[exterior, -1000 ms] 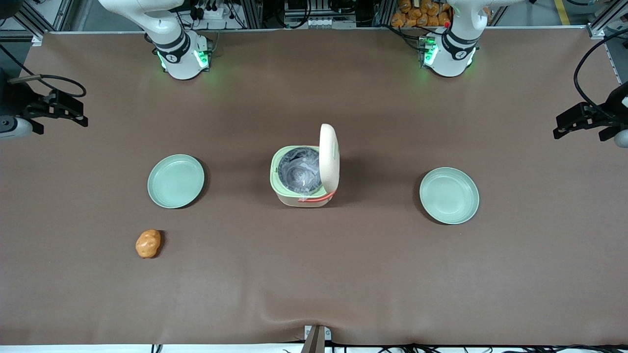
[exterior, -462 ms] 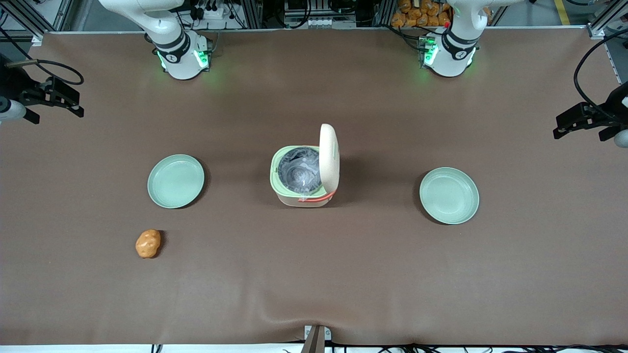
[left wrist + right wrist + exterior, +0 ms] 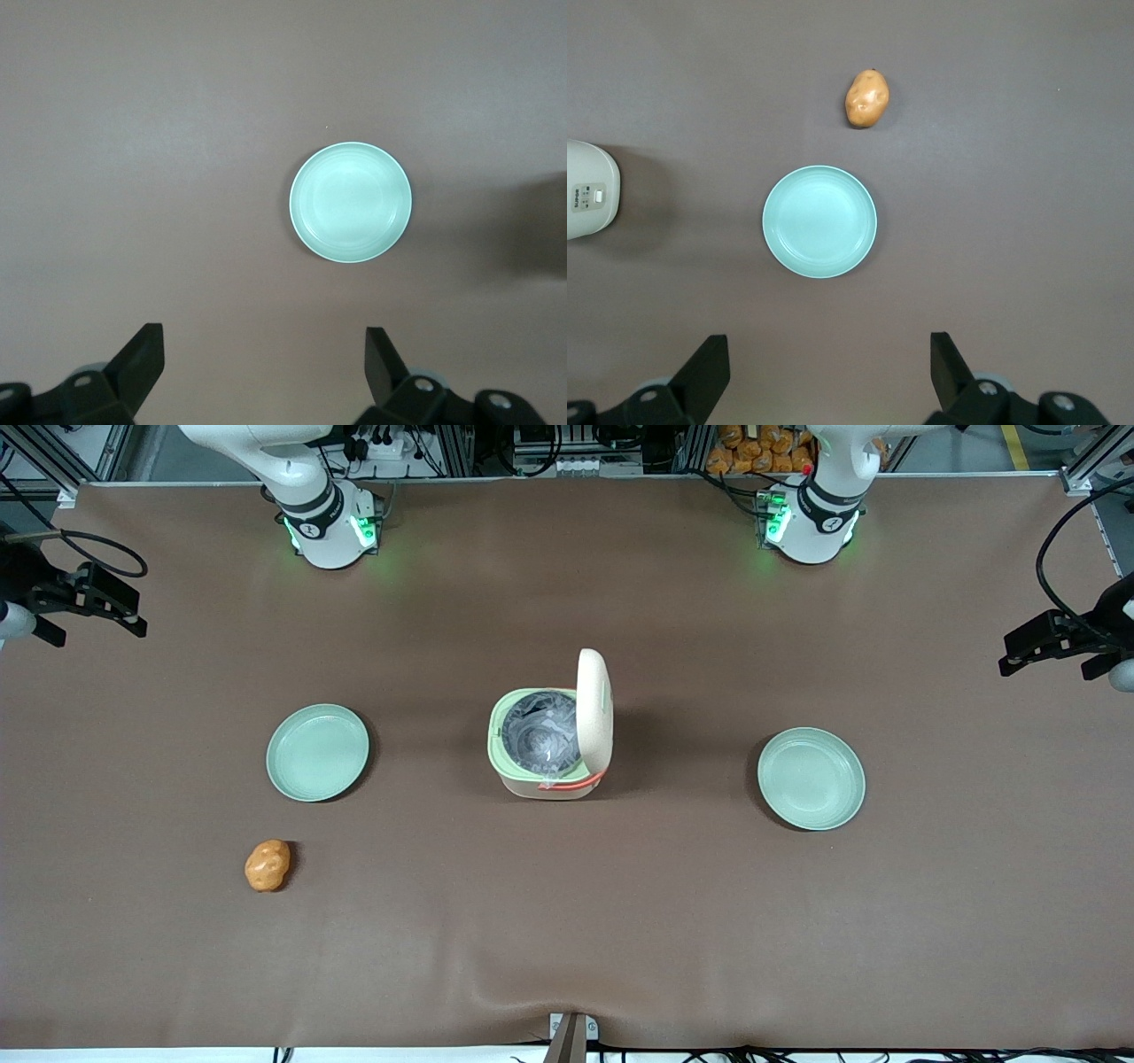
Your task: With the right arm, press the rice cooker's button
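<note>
I am working in a robotics lab: aluminium framing [image 3: 53, 460] and cabling [image 3: 567, 452] are lining the frame's top edge, bordering a brown-covered table [image 3: 567, 921].

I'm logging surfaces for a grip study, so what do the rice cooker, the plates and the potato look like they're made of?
Rice cooker: cream shell looks like matte plastic; its grey pot glints, probably metal. Plate beside it: pale green with an even, soft sheen, either melamine or glazed ceramic. Potato: orange, smooth and glossy, so likely a plastic replica. Gripper hangs high above the plate, jaws open.
</note>
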